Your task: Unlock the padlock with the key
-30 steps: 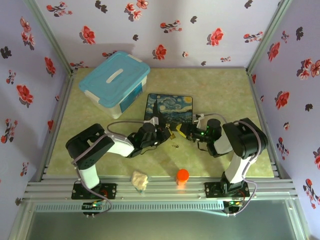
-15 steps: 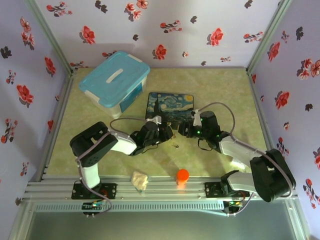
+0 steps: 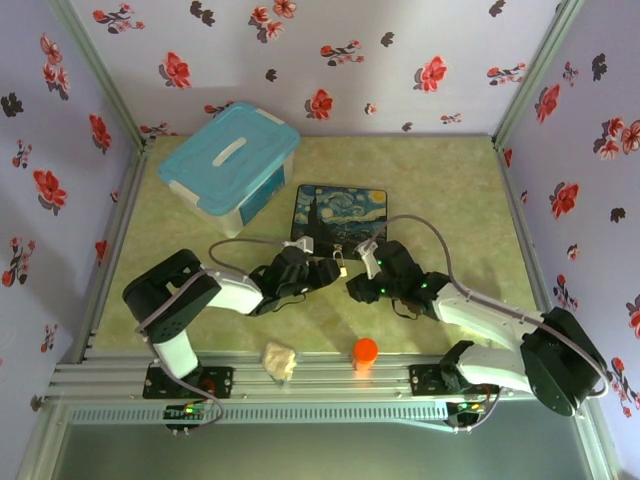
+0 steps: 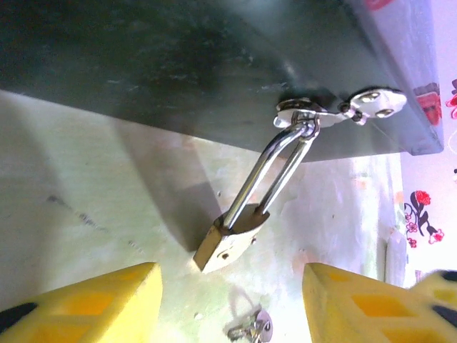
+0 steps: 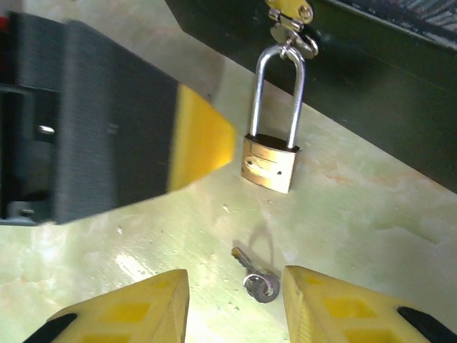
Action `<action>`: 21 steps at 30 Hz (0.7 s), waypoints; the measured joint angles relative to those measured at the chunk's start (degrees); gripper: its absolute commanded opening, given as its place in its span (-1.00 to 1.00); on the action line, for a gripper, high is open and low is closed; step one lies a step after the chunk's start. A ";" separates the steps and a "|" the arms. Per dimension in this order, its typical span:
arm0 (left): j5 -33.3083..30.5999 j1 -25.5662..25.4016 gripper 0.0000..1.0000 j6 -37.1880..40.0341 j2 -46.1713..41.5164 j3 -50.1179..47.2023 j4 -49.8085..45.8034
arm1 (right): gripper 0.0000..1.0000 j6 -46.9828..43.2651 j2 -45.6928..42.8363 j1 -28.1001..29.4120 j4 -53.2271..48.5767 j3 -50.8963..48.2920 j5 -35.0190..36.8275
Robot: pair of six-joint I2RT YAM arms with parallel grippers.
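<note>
Right hand open, empty. The key lies flat on the worktop between my fingertips, blade aimed toward the padlock. Left hand wide, empty. Padlock shut, hung from the hasp, shackle up, body down. Pick, insert and turn all pending.

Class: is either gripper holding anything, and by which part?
Nothing is held. The left gripper is open, short of the small brass padlock with its silver shackle; the right gripper is open by the slim grey metal key lying on the table.
</note>
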 measured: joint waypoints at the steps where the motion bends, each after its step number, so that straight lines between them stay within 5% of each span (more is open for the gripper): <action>1: -0.13 0.04 0.09 0.02 -0.92 -0.59 -0.20 | -0.23 0.02 1.07 0.00 0.02 0.02 -0.04; 10: -1.05 0.15 0.09 1.05 -8.94 -4.42 -1.88 | -0.27 3.02 12.37 0.04 0.44 2.10 -4.83; 21: -1.90 0.15 0.07 1.05 -12.44 -6.91 -3.89 | -0.38 11.54 10.03 3.52 3.34 0.26 -9.09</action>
